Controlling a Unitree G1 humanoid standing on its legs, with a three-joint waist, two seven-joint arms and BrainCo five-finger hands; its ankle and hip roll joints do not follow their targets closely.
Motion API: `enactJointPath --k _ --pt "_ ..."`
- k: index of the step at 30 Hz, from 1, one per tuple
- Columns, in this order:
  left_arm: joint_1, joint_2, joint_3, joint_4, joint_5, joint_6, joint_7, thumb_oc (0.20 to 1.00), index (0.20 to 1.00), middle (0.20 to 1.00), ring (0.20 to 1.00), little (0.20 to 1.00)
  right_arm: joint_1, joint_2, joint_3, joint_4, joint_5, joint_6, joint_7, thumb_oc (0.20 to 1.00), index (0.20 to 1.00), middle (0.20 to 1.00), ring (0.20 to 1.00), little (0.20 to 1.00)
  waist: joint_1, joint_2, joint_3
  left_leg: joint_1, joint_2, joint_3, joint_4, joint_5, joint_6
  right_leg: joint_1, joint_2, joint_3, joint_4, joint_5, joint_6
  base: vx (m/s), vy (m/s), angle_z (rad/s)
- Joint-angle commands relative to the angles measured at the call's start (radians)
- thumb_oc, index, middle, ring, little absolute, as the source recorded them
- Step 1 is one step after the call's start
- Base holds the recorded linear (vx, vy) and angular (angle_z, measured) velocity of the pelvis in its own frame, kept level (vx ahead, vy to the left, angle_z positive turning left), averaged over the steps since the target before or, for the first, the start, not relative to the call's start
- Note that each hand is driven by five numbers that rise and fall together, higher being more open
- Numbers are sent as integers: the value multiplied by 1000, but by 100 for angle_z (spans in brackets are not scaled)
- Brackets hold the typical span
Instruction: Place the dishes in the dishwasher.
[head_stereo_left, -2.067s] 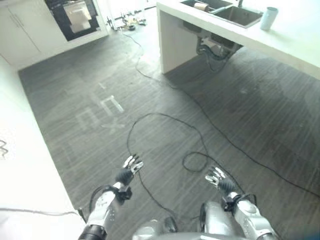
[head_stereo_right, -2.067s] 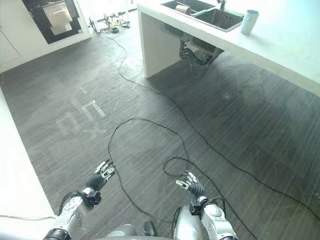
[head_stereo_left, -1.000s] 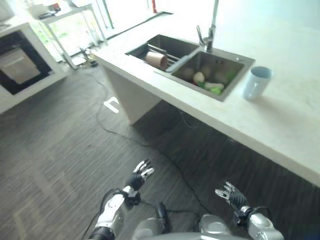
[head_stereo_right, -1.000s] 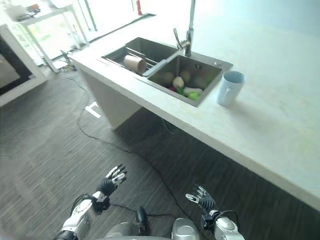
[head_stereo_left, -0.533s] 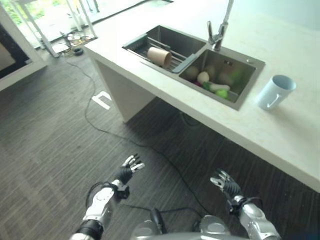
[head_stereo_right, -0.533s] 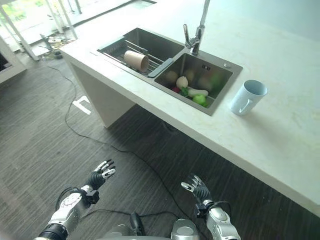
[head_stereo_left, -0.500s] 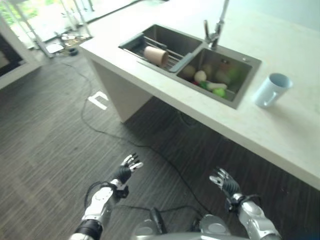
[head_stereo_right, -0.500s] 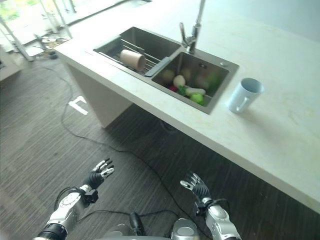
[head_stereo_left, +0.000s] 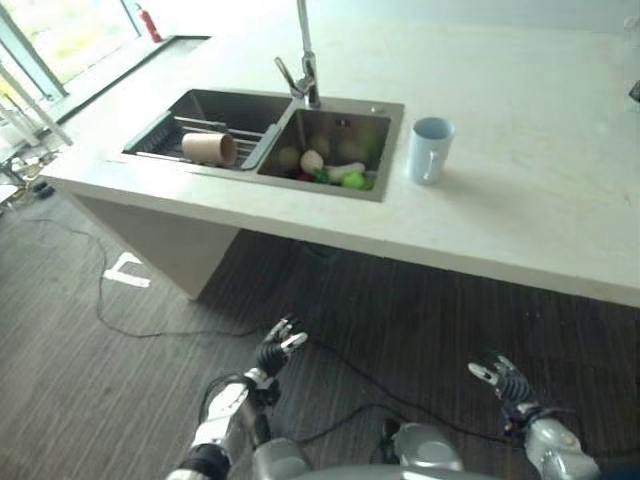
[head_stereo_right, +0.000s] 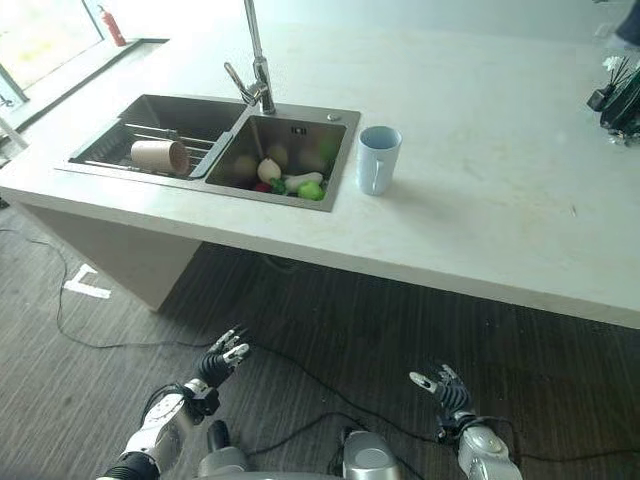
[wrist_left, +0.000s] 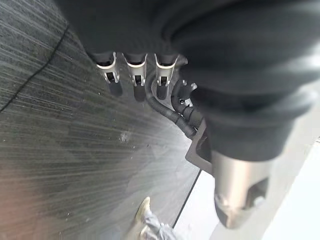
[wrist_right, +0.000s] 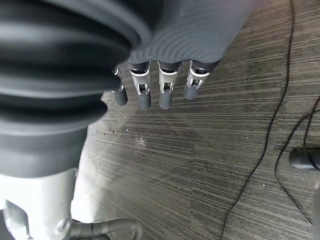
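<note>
Both hands — left hand (head_stereo_left: 273, 352), right hand (head_stereo_right: 446, 391) — fingers still spread, empty; view swung, mug (head_stereo_right: 377, 158) by sink (head_stereo_right: 170, 117) now central.

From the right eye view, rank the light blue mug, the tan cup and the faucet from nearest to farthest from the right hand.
Measured from the right hand, low over the floor:
1. Light blue mug, on the countertop just right of the sink.
2. Faucet, behind the sink's divider.
3. Tan cup, lying on the rack in the left basin.

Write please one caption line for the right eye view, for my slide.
Both hands, left hand and right hand, open over the floor; pale blue mug on the counter beside the sink.
</note>
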Motion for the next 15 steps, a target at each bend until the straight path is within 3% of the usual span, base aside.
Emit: enactJointPath --k 1,4,5,6,7,9,10,11,12,14,15 --pt "-87 26 -9 -39 45 -26 -17 1000 1000 1000 1000 1000 -43 74 -66 62 55 -108 -20 1000 1000 1000 1000 1000 -3 -31 9 65 -130 116 74 -46 14 33 -166 -74 77 -41 108 577 895 1" --pt "-58 58 24 -67 -8 -5 12 1000 1000 1000 1000 1000 -25 106 -90 64 25 -119 0 1000 1000 1000 1000 1000 20 -19 -2 105 -219 142 40 -85 75 42 -231 -95 79 73 143 349 531 -31" --pt "-54 61 28 -68 -5 -4 11 1000 1000 1000 1000 1000 -24 109 -91 64 23 -119 1 1000 1000 1000 1000 1000 24 -18 -4 108 -224 149 34 -88 78 41 -235 -101 82 84 146 273 360 -117" --pt "-31 69 44 -66 1 -14 13 1000 1000 1000 1000 1000 -31 121 -86 73 13 -113 10 1000 1000 1000 1000 1000 51 -14 -8 126 -242 194 -3 -93 91 35 -250 -167 112 128 156 190 294 -80" --pt "-20 77 55 -77 -15 -16 24 1000 1000 1000 1000 1000 -50 122 -78 82 10 -98 18 1000 1000 1000 1000 1000 69 -11 -12 136 -245 233 -34 -92 97 20 -228 -213 130 124 155 207 260 -45" --pt "-19 77 59 -88 -25 -18 28 1000 1000 1000 1000 1000 -51 123 -62 74 19 -92 5 1000 1000 1000 1000 1000 56 -26 -8 124 -264 225 -33 -97 90 15 -69 -217 10 51 121 156 41 -95" --pt "-6 68 60 -101 -21 -26 40 1000 1000 1000 1000 1000 -43 120 -56 58 9 -88 8 1000 1000 1000 1000 1000 54 -38 -4 127 -282 229 -29 -103 85 13 -31 -243 -60 58 109 151 -13 -33" --pt "5 64 64 -111 -21 -35 50 1000 1000 1000 1000 1000 -40 113 -50 45 3 -84 19 1000 1000 1000 1000 1000 58 -44 -2 134 -291 246 -28 -108 81 3 -34 -280 -96 78 106 151 -23 54" --pt "16 61 69 -107 -13 -52 58 1000 1000 1000 1000 1000 -40 108 -43 38 -1 -83 30 1000 1000 1000 1000 1000 47 -44 4 144 -309 245 -16 -133 93 -42 -45 -270 -101 122 118 131 -44 42" --pt "9 55 71 -89 -22 -57 62 1000 1000 1000 1000 1000 -45 110 -43 52 4 -84 32 1000 1000 1000 1000 1000 30 -46 1 149 -320 241 12 -156 100 -53 -30 -235 -110 115 109 159 -84 5" --pt "6 47 73 -80 -37 -62 53 1000 1000 1000 1000 1000 -47 106 -42 59 12 -91 33 1000 1000 1000 1000 1000 30 -44 -4 147 -317 256 41 -170 95 -46 -39 -260 -108 104 99 252 -132 38"
